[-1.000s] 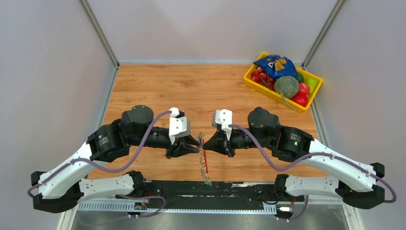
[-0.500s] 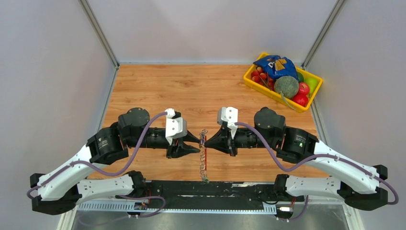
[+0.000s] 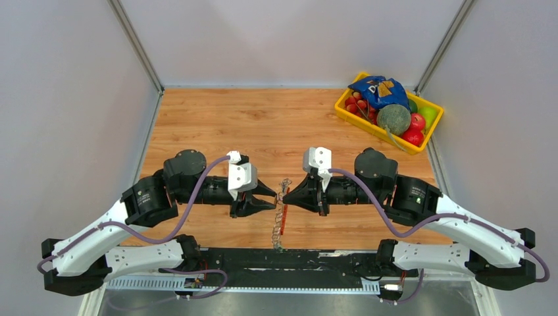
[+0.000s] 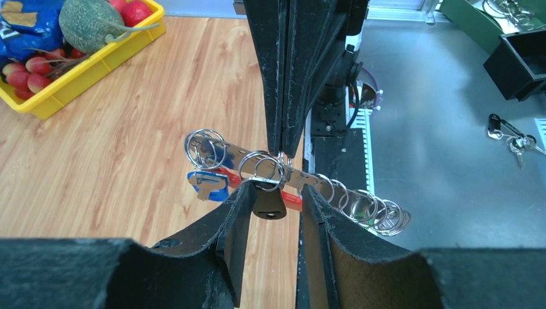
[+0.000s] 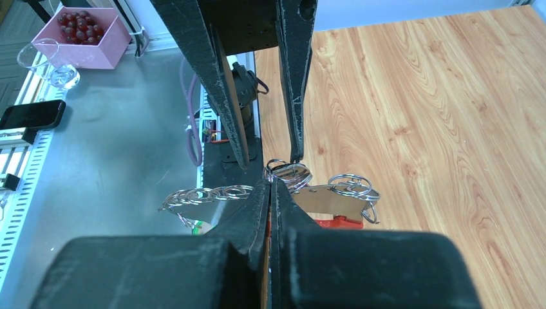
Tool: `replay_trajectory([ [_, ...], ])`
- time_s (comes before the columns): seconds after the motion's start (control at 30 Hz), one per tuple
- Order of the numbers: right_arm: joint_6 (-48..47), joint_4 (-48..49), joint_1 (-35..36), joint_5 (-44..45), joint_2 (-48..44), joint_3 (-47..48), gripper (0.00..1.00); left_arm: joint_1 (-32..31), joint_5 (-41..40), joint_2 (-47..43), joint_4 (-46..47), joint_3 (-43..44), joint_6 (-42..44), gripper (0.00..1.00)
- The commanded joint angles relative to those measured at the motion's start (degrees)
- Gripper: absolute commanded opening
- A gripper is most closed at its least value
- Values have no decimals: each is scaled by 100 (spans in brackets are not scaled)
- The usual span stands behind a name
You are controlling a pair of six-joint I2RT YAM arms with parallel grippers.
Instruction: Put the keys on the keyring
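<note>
The keyring [image 4: 302, 182] is a silver strip carrying several wire rings, with a red strip and a green tip, and it hangs in the air between the two arms [image 3: 281, 209]. My right gripper [image 5: 271, 183] is shut on one of its rings and reaches in from above in the left wrist view [image 4: 281, 145]. A blue-headed key [image 4: 207, 183] hangs from a ring at the strip's far end. A black-headed key [image 4: 269, 205] hangs from a middle ring, just in front of my left gripper [image 4: 278, 193]. Its jaws are open, and the black head sits close to the left finger.
A yellow bin [image 3: 350, 116] of fruit and a blue bag stands at the back right of the wooden table. On the metal bench are a pink box [image 5: 90, 35], a glass [image 5: 55, 64], a phone [image 5: 29, 114], a spare key bunch [image 4: 515, 138] and a black box [image 4: 521, 58].
My left jaws have opened wider. The right gripper has barely moved with the keyring, and the strap has swung a little.
</note>
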Motion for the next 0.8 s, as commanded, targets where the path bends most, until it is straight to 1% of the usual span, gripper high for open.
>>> replay_trajectory([
  [0.0, 129, 456, 32, -103, -136, 79, 0, -4, 74, -50, 330, -25, 122, 41],
  [0.2, 129, 482, 21, -156, -122, 82, 0, -3, 134, -48, 475, -75, 128, 40],
  [0.27, 136, 497, 28, -163, -128, 86, 0, -3, 173, -57, 488, -96, 135, 38],
  [0.33, 145, 496, 27, -169, -130, 96, 0, -6, 203, -77, 492, -131, 144, 33],
  [0.43, 151, 501, 28, -166, -139, 109, 0, -3, 268, -103, 540, -182, 169, 23],
  [0.53, 154, 520, 28, -164, -156, 103, 0, -8, 299, -114, 534, -196, 190, 17],
  [0.7, 169, 563, 23, -158, -161, 88, 0, -3, 394, -122, 541, -198, 213, 3],
  [0.77, 167, 601, 26, -133, -174, 83, 0, -6, 411, -126, 536, -205, 210, 1],
])
